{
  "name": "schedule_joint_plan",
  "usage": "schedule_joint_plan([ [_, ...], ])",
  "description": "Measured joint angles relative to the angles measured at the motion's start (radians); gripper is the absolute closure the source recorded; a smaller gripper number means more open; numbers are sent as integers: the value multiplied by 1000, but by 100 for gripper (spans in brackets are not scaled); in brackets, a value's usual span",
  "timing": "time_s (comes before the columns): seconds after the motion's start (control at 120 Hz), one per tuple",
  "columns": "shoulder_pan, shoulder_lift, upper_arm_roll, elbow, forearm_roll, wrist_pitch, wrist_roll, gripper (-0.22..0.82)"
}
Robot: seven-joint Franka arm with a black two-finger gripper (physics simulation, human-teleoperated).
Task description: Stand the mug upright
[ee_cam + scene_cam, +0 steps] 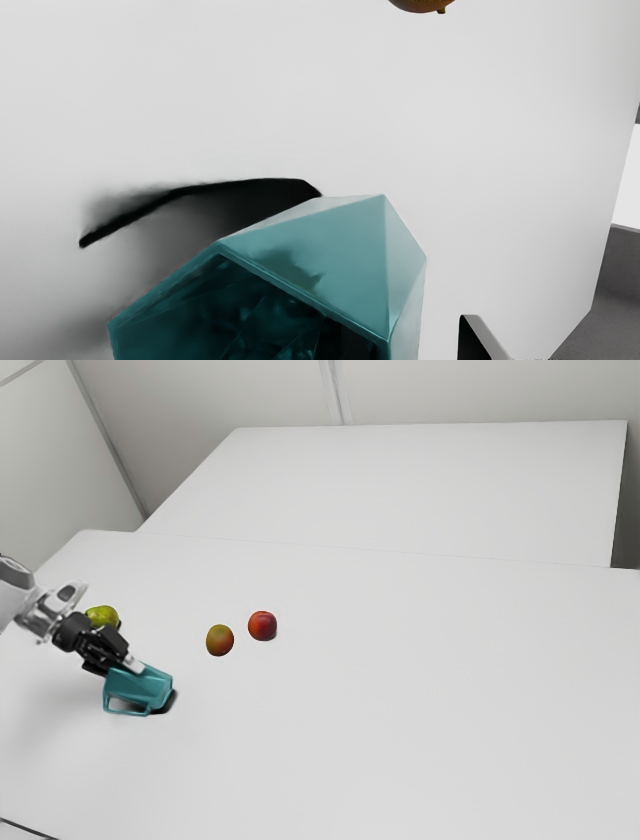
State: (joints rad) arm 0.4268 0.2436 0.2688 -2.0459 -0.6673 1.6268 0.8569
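Mug [148, 689] on its side | at the tips of the tool [130, 662] | fingers spread, one beside its wall

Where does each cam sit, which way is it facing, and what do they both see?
Exterior view: at the arm's side, looking obliquely down across the white table; the forearm end and black gripper enter from the view's left.
Wrist view: on the arm's hand, looking past the fingers into the mouth of the tipped teal mug and over the tabletop; a fingertip shows at the bottom edge.
Shared: mug, tabletop, and some fruit, which one I can't tell.
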Motion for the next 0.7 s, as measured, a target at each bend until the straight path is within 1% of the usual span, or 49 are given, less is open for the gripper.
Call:
schedule_joint_plan([
  [0.125,-3,-16,-29,1,0,-4,-16,57],
  [0.242,-4,-25,-41,1,0,-8,-32,67],
  [0.35,-4,-30,-44,3,3,-10,-45,72],
  [0.433,-4,-32,-45,6,6,-11,-54,74],
  [0.7,-3,-52,-54,7,12,-11,-77,77],
])
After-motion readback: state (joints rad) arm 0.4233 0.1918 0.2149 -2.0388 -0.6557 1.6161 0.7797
